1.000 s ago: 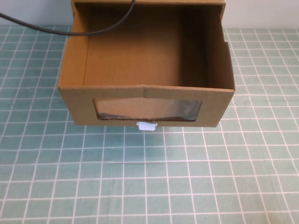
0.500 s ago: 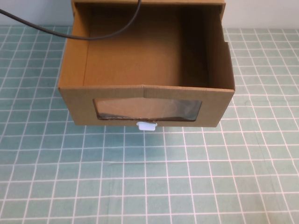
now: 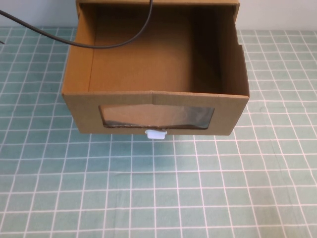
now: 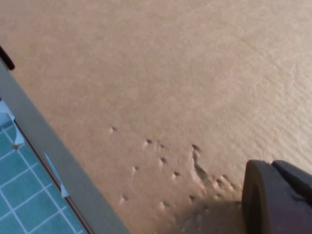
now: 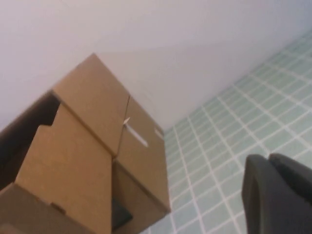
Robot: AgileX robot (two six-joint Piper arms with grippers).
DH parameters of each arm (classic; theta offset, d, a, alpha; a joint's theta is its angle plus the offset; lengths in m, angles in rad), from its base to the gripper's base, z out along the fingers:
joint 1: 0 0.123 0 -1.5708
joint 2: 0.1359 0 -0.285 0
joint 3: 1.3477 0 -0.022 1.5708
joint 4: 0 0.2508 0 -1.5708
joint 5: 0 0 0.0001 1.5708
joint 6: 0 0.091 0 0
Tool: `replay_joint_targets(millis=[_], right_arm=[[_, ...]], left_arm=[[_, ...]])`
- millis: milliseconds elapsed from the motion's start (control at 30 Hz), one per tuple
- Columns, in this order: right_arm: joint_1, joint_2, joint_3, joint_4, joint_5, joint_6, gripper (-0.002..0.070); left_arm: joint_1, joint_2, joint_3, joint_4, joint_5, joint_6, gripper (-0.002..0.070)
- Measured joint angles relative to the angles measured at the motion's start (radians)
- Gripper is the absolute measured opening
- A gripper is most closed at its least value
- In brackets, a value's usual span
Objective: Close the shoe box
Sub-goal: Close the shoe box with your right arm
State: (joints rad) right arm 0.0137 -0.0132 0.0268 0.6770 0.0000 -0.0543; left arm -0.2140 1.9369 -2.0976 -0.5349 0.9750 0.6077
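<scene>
The shoe box (image 3: 155,79) is a brown cardboard drawer box. Its drawer is pulled far out toward me and is empty, with a clear window (image 3: 156,116) in the front and a small white pull tab (image 3: 155,133) below it. Neither gripper shows in the high view. In the left wrist view, my left gripper (image 4: 273,168) sits shut and empty close over a flat, dented cardboard surface (image 4: 161,87). In the right wrist view, my right gripper (image 5: 270,163) is shut and empty above the mat, apart from the box's side (image 5: 83,161).
A black cable (image 3: 84,43) hangs across the drawer's back left corner. The green grid mat (image 3: 158,193) spreads in front of and beside the box. A pale wall (image 5: 195,44) stands behind the box.
The black cable has swung rightward and sagged lower over the drawer. The box has not moved.
</scene>
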Motion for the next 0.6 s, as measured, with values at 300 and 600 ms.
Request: replay_joint_targets(millis=[300,600], right_arm=[[0.000,0.204,-0.353,-0.002,0.601,-0.069,-0.0011],[0.000,0.719,-0.788,-0.036,0.977,-0.287,-0.0011]], left_arm=[[0.000,0.004,-0.001,0.000,-0.006,-0.002,-0.0005],[0.000,0.008,-0.001,0.000,-0.011,-0.009,-0.0005]])
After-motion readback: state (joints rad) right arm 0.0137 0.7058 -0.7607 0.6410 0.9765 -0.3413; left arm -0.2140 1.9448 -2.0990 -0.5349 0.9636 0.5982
